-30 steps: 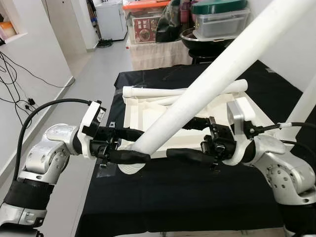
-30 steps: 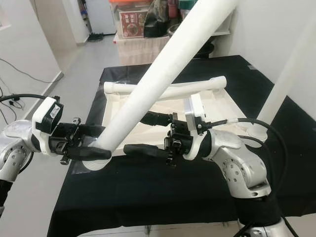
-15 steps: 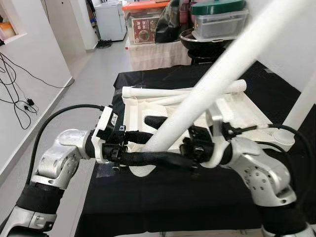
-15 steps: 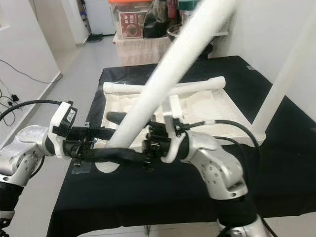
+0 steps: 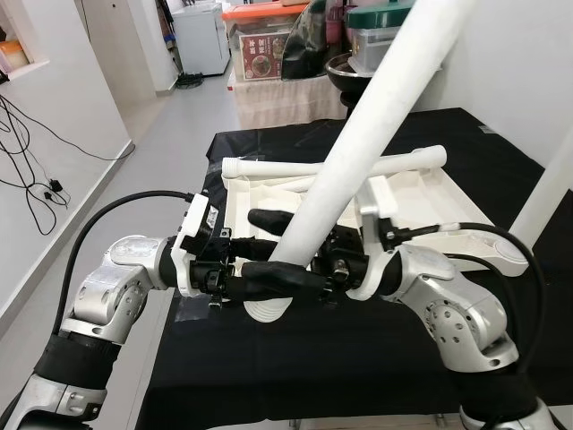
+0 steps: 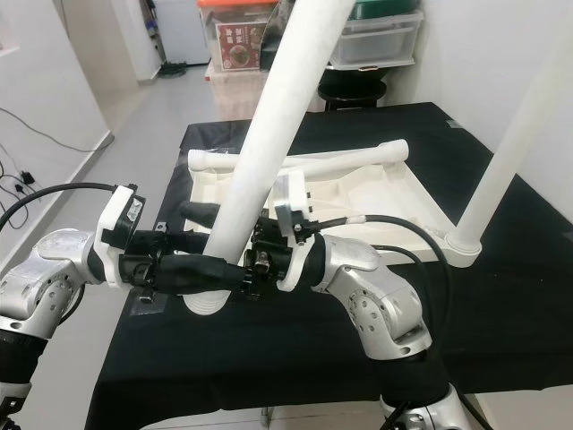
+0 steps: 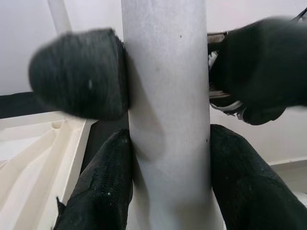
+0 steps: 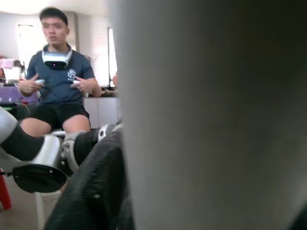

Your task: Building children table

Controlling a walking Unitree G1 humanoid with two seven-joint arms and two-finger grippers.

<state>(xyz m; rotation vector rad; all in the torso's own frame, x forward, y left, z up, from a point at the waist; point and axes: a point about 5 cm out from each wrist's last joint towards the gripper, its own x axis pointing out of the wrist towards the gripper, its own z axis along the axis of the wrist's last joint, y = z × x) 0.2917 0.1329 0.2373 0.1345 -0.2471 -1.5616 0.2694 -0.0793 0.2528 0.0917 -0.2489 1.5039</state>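
While both end effectors, left point(image 5: 269, 273) & right point(image 5: 309, 276), are pinching this leg point(image 5: 358, 134), I'm passing it from left to right; another's standing, more lying.

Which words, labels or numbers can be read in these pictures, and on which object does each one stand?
None can be read with certainty.
Red label on the clear storage box at the back: print too small and blurred.
Small sticker on the left arm's white wrist housing: too small to read.
Emblem on the person's dark shirt: blurred.
White table leg, held by both the left end effector and the right end effector: no text.
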